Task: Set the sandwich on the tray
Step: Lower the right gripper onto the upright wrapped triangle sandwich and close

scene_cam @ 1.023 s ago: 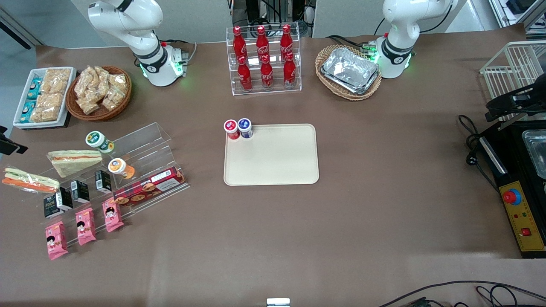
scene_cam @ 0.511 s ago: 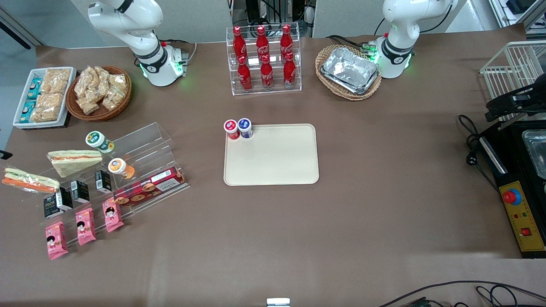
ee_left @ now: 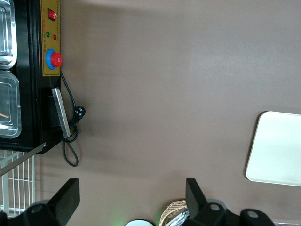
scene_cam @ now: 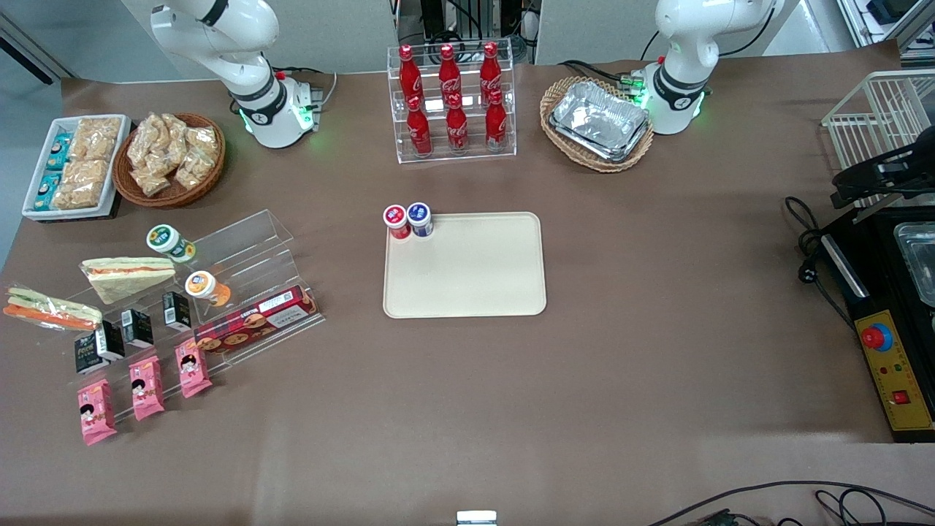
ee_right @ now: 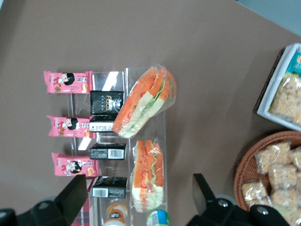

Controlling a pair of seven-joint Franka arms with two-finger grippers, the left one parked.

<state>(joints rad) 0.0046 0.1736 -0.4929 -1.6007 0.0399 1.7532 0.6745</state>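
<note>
The large flat cream-beige rectangular tray [scene_cam: 475, 270] lies mid-table on the brown table covering [scene_cam: 657, 365]; two small round tubs, one red-lidded [scene_cam: 396, 218] and one blue-lidded [scene_cam: 419, 215], stand at its corner farthest from the front camera, toward the working arm's end. The clear-wrapped triangular sandwich with green and orange layers [scene_cam: 50, 310] lies at the working arm's end of the table, on the clear acrylic stepped display rack [scene_cam: 241, 256]. A thicker beige wedge sandwich [scene_cam: 126, 275] rests just beside it, farther from the front camera. The rack also carries small black cartons [scene_cam: 135, 326], pink snack packets [scene_cam: 146, 387] and a red biscuit box [scene_cam: 252, 321]. A round wicker basket [scene_cam: 172, 191] holds bagged snacks, and a white tray [scene_cam: 36, 190] holds more. A second wicker basket [scene_cam: 595, 157] holds stacked silver foil trays [scene_cam: 600, 118]. A clear acrylic stand [scene_cam: 453, 150] holds red cola bottles [scene_cam: 451, 98].

The right gripper [ee_right: 141, 202] hovers above the sandwiches on the rack, its two black fingers [ee_right: 70, 197] spread wide and holding nothing.
</note>
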